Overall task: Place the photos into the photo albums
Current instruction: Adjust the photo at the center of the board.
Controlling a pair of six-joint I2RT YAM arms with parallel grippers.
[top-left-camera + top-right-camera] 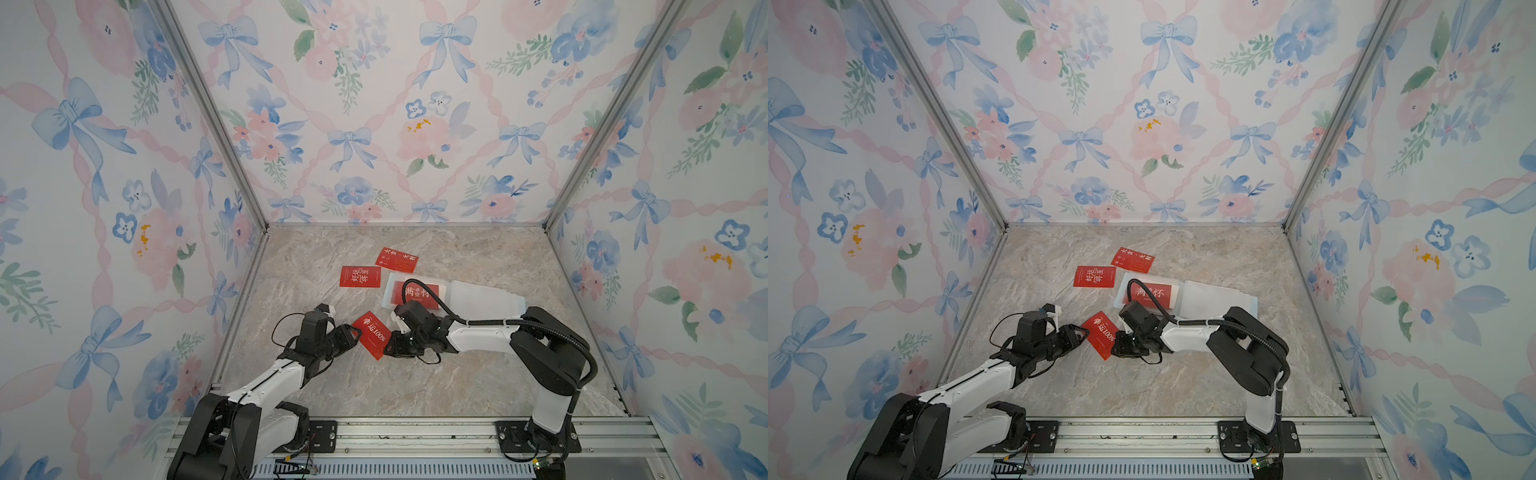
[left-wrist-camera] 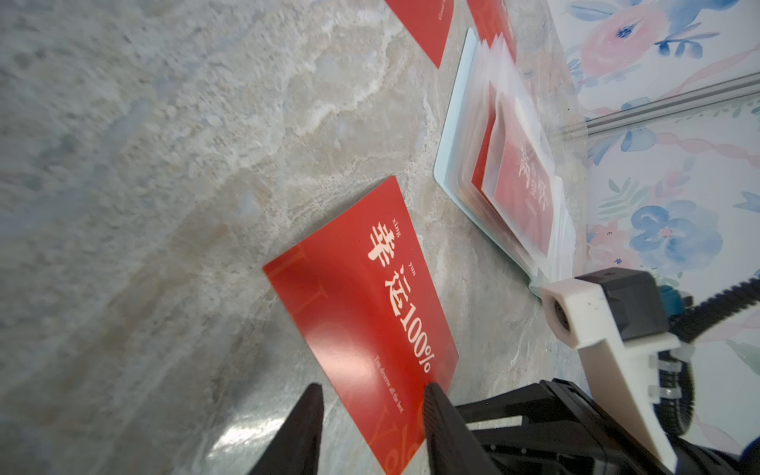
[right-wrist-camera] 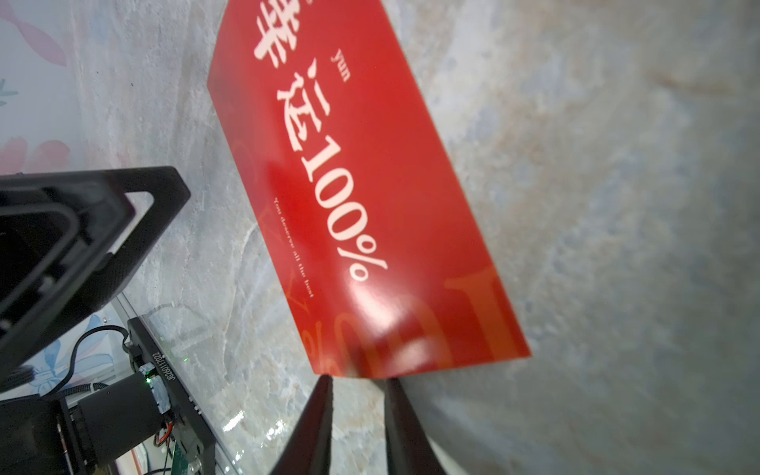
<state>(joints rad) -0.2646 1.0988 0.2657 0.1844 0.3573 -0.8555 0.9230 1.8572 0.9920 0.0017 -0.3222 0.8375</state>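
Up top, red 100% card (image 1: 371, 334) (image 1: 1100, 334): it sits near the front of the table (image 1: 478, 374), right between the two grippers. It is near the album but not in it.
Up top, album (image 1: 478, 297) (image 1: 1212, 295): it lies open behind the right arm, with a tucked card (image 1: 419, 293) in a clear page.
Up top, loose cards (image 1: 360, 276) (image 1: 396, 258): two lie face up just beside the album.
Up top, left gripper (image 1: 356, 331): its tips are at the card's long side.
Up top, right gripper (image 1: 390, 347): its tips are at the card's short end.
Left wrist, jaws: the left gripper (image 2: 372, 388) is about half open. The red 100% card (image 2: 353, 288) reaches in between the fingers (image 2: 436, 407), which do not squeeze it.
Right wrist, jaws: the right gripper (image 3: 361, 378) shows only a small gap. Both tips meet the short edge of the red 100% card (image 3: 370, 164). I cannot tell if they pinch it.
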